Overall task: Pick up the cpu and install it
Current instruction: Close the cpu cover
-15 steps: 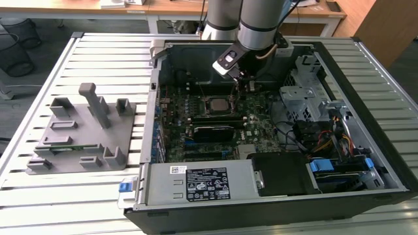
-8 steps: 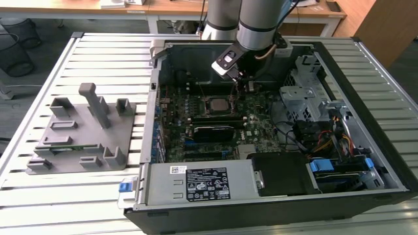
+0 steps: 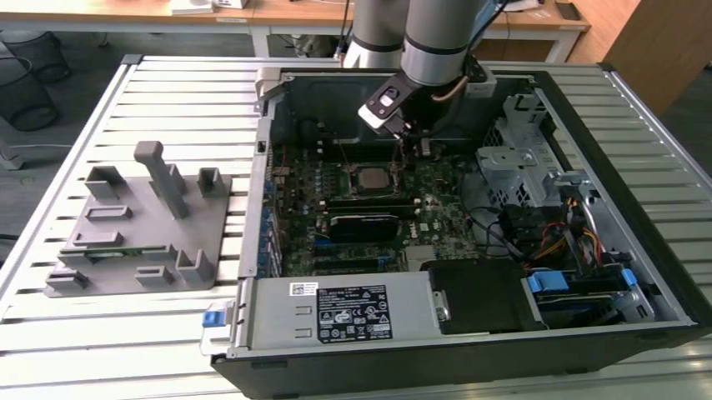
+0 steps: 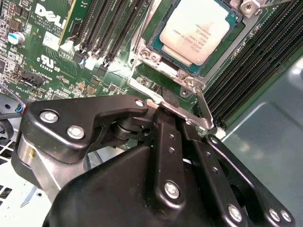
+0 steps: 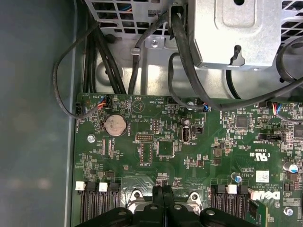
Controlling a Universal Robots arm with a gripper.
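While the cpu (image 3: 371, 177) lies seated in its socket at the board's middle, the gripper (image 3: 414, 150) works at the socket's right edge.
Its fingers (image 4: 166, 137) are pressed together with nothing between them, and the tips appear to touch the metal socket frame (image 4: 156, 90) just beside the cpu. Doing this well likely means pressing squarely and slowly on that metal edge, clear of the chip's silver top and the memory slots (image 4: 102, 23) alongside.

White lettering is showing on the green motherboard (image 4: 52, 61) beside the gripper (image 4: 165, 111); fine dark print is sitting on the cpu (image 4: 196, 28) lid just beyond it. A printed label (image 3: 353, 312) is lying on the power supply (image 3: 278, 325), well apart from the gripper.
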